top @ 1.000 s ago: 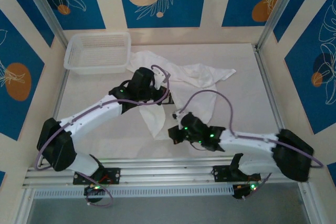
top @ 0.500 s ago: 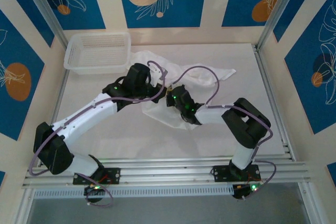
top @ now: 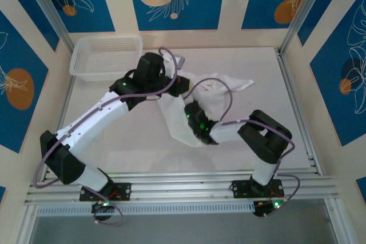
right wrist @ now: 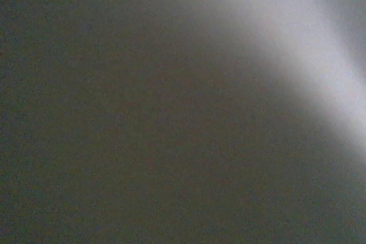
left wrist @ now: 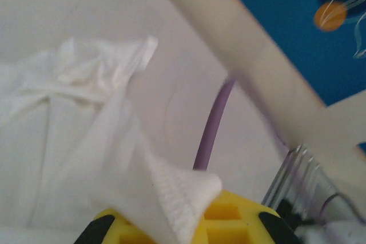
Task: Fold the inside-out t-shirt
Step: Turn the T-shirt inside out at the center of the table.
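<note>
Currently, the plain white soft cotton t-shirt (top: 226, 90), bunched mid-way across the counter (top: 128, 141), seems to be at the spreading-out step: its hem is pinched in the left tool (top: 177, 83), the right tool (top: 190, 111) is pressed together over the cloth, and an even outward pull is judged necessary next.
</note>
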